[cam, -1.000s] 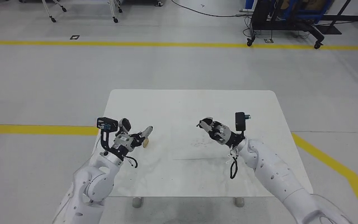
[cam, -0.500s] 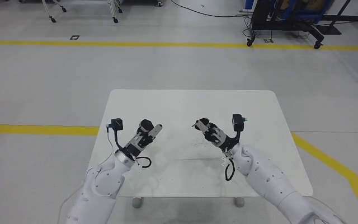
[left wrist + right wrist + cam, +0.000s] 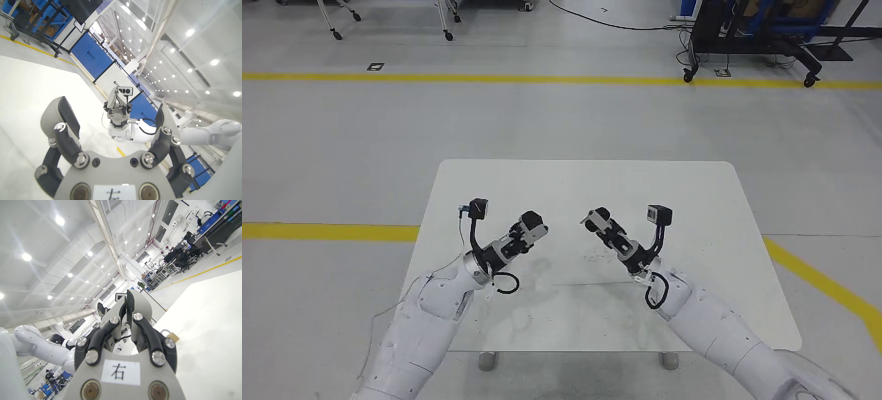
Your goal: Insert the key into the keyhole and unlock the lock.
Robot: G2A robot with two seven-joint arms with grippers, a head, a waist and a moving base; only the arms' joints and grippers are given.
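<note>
One padlock lies beyond the right pincer.

Noted a white rectangular table with rounded corners on a pale grey floor. Saw a yellow painted floor stripe beyond the table and a second yellow stripe level with its middle. Spotted a black wheeled cart with blue bins at the far right, a thin black cable trailing toward it, and a small dark square floor plate far left. Made out blue barrier panels and, overhead, round ceiling lamps.
</note>
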